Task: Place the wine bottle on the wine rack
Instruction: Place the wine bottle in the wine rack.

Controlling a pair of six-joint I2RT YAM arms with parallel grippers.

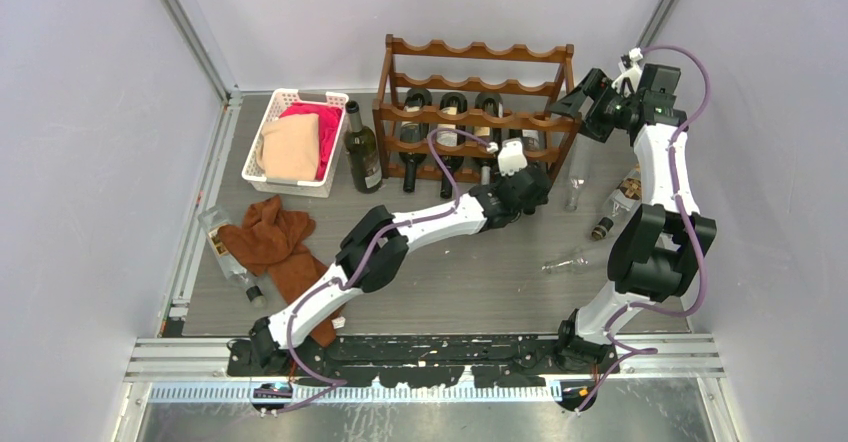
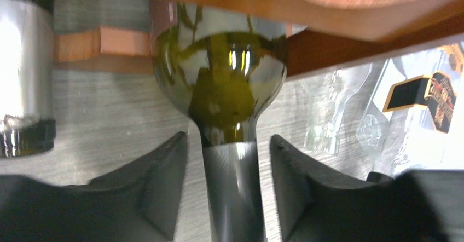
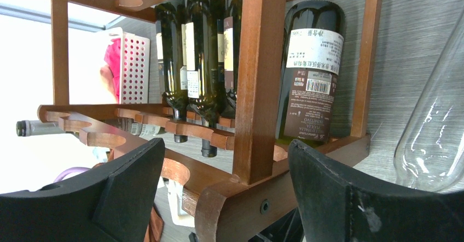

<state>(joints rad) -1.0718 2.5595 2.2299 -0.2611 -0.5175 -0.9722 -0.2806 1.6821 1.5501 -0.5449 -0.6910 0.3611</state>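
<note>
The wine rack (image 1: 478,112) is dark reddish-brown wood with scalloped rails and stands at the back of the table, with several bottles lying in it. A green wine bottle (image 2: 219,83) with a silver foil neck lies under a rail in the rack's lower right slot. My left gripper (image 2: 228,138) is open around that neck, with a gap of table showing on each side. From above, the left gripper (image 1: 520,187) sits at the rack's lower right front. My right gripper (image 3: 225,142) is open by the rack's right end, its fingers either side of the end frame (image 3: 257,88) without touching. A labelled bottle (image 3: 312,72) lies nearest it.
A green bottle (image 1: 362,150) stands upright left of the rack, beside a white basket (image 1: 262,127) holding cloths. A brown cloth (image 1: 275,242) and a clear bottle (image 1: 232,262) lie at the left. More clear bottles (image 1: 570,262) lie right of the rack.
</note>
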